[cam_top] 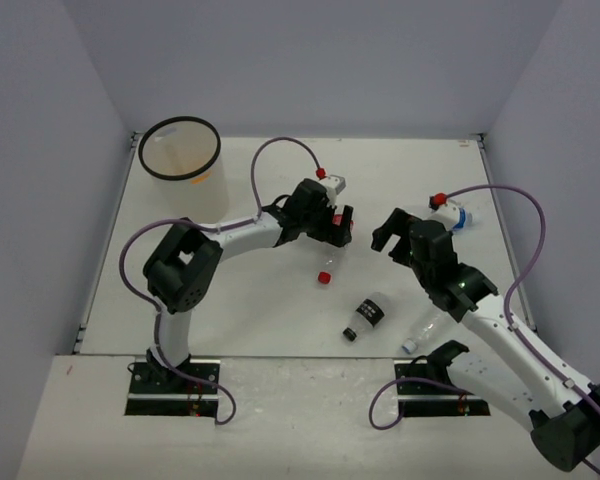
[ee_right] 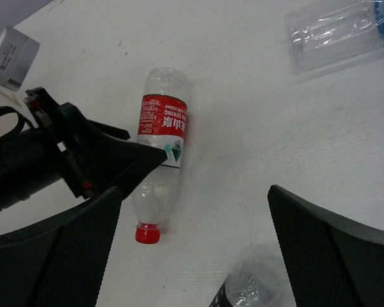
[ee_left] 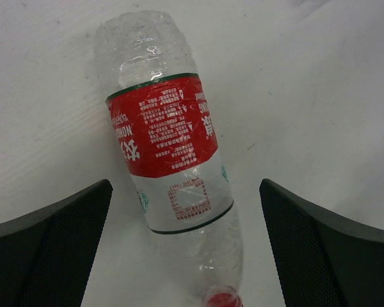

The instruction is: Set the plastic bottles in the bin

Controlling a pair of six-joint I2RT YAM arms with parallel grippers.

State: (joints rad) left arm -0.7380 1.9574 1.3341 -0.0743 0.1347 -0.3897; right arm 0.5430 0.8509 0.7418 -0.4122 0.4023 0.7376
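red bottle lying flat mid-table | long axis far-to-near, cap toward arm bases | left gripper jaws apart, straddling it, not touching | right gripper jaws apart, near | bin far-left, well apart

left claw over red-capped bottle | bin far-left corner

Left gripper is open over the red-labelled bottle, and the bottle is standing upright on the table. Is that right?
Not quite. The left gripper is open over the red-labelled bottle, but the bottle is lying on its side on the table, not standing upright. The left wrist view shows it flat between the open jaws.
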